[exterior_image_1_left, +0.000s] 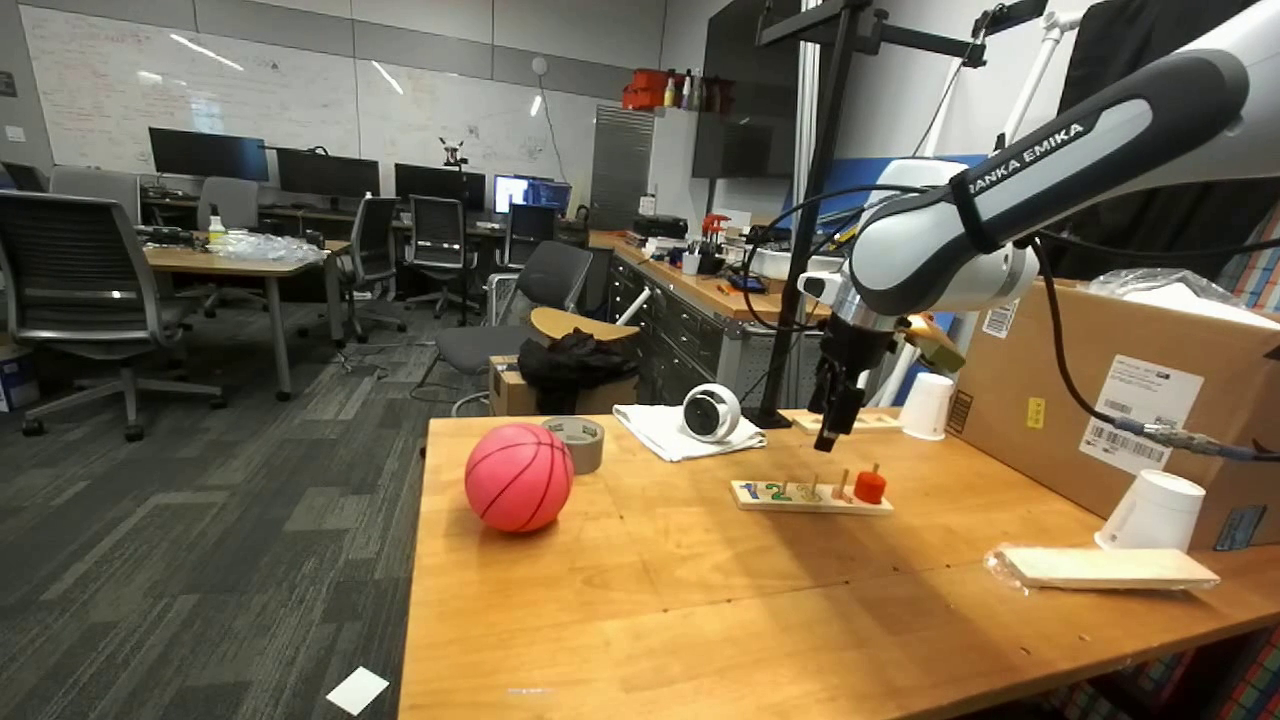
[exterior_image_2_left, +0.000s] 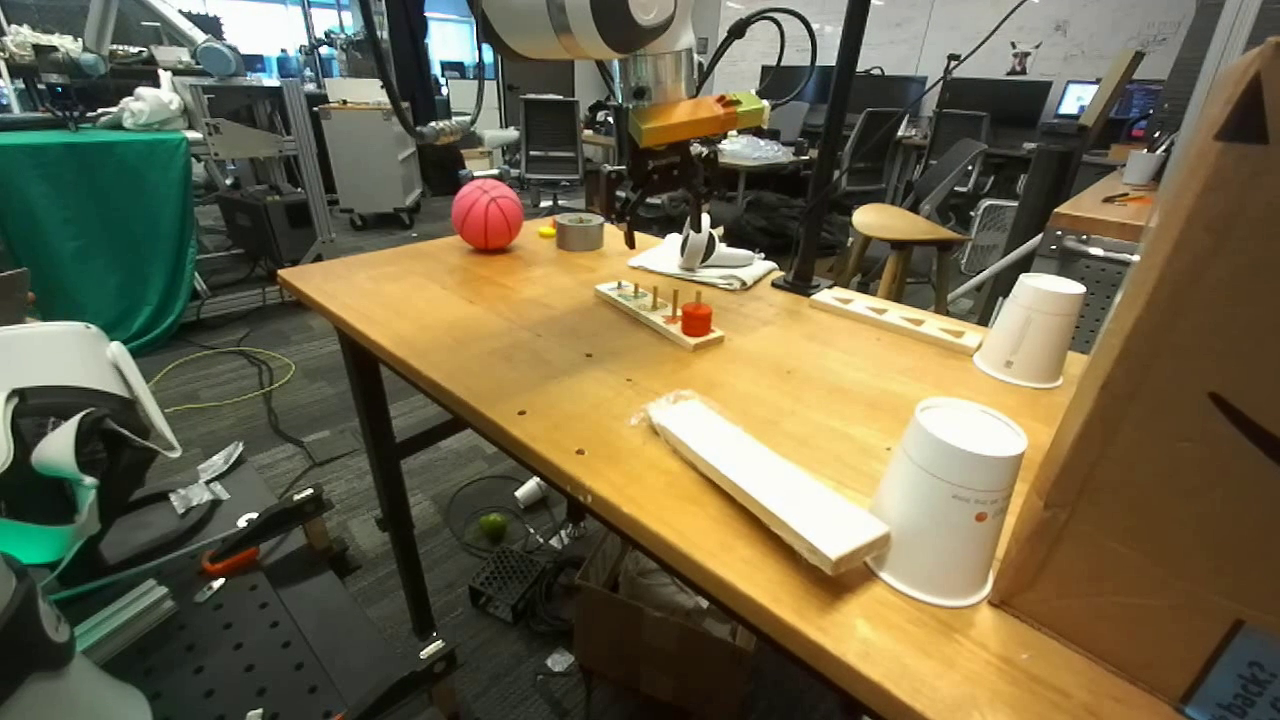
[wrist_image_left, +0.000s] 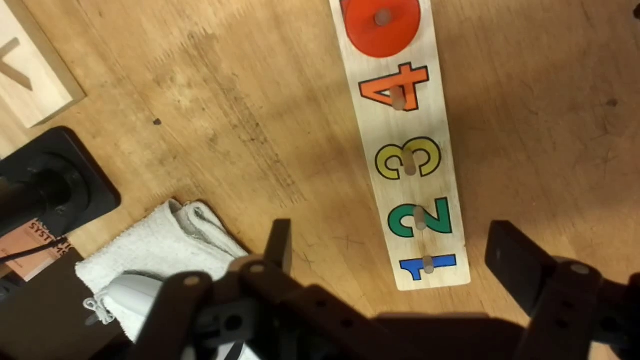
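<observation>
In the wrist view my gripper (wrist_image_left: 390, 225) is open, its dark fingers wide apart with nothing between them. Below it lies a long pale wooden board (wrist_image_left: 372, 127) with upright pegs and painted numbers. The end with the blue 1 (wrist_image_left: 442, 261) and the green 2 (wrist_image_left: 442, 217) appears between the fingers; the yellow 3 (wrist_image_left: 431, 155) and orange 4 (wrist_image_left: 372, 90) lie farther up. A red round piece (wrist_image_left: 367, 42) sits on the peg at the far end. In both exterior views the gripper hangs above the table, apart from the board (exterior_image_1_left: 815, 505) and red piece (exterior_image_2_left: 697, 322).
A pink ball (exterior_image_1_left: 518, 478) and tape roll (exterior_image_1_left: 585, 445) stand near one table end. A white round device (exterior_image_1_left: 711, 412) rests on a folded cloth (exterior_image_1_left: 665, 438). Around them are a black pole (exterior_image_2_left: 830, 150), wooden tray (exterior_image_2_left: 900, 322), white cups (exterior_image_2_left: 950, 500), wrapped block (exterior_image_2_left: 770, 485) and cardboard box (exterior_image_1_left: 1050, 390).
</observation>
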